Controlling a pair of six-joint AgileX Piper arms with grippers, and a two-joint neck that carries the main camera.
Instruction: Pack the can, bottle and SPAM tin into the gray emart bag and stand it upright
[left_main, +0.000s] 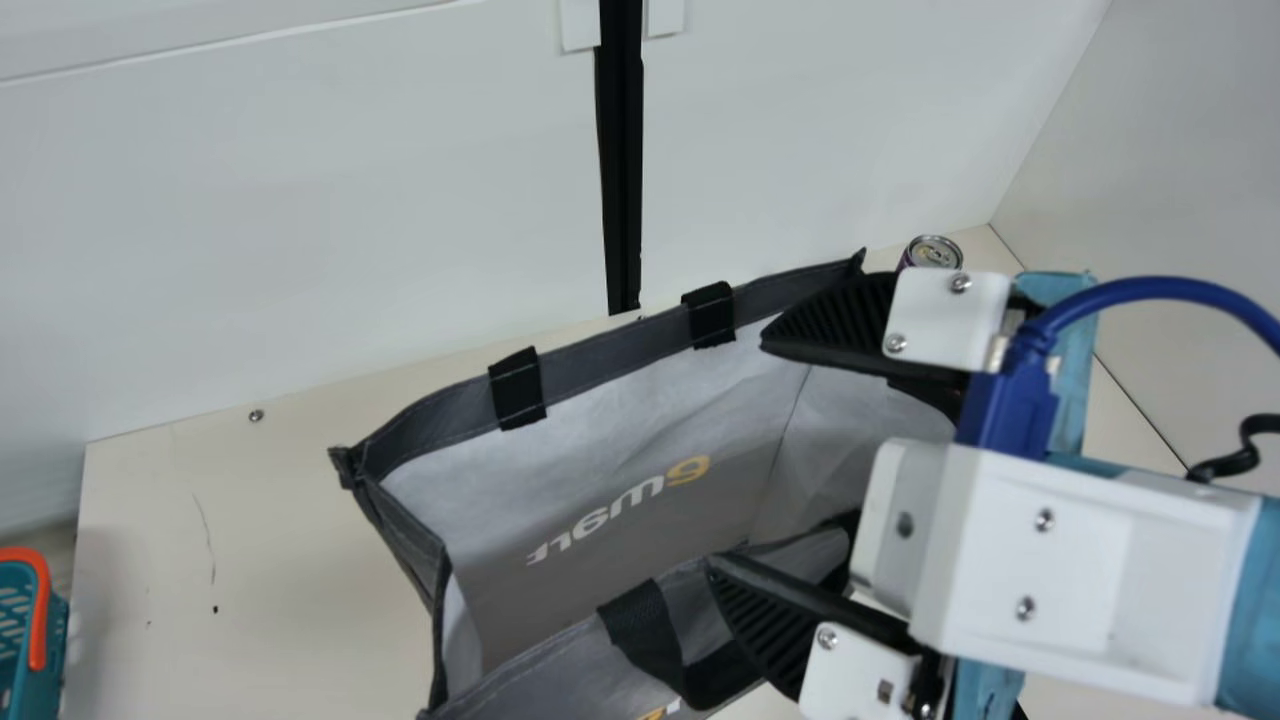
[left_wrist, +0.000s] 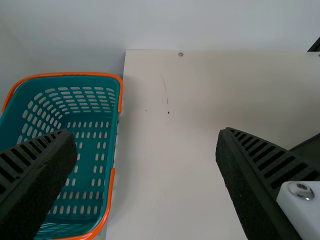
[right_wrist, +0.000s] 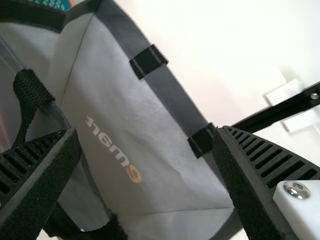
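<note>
Cream tbl (left_main: 250, 530) w/ gray bag (left_main: 630, 400), R claw (left_main: 736, 451) above, L claw (left_wrist: 146, 134) nr teal basket (left_wrist: 70, 74), both spread wide, empty.

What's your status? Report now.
Left hand open. Right hand open over gray bag, mouth wide. Can outside bag. Near handle close to right hand, might snag.

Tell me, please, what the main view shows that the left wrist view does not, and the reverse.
Main view: the can, the right gripper, jaws apart, and a blue cable.
Left wrist view: the left gripper, jaws apart.
Both: the teal basket, the table and its screw, and probably the gray bag, a dark sliver at the left wrist view's right edge.
</note>
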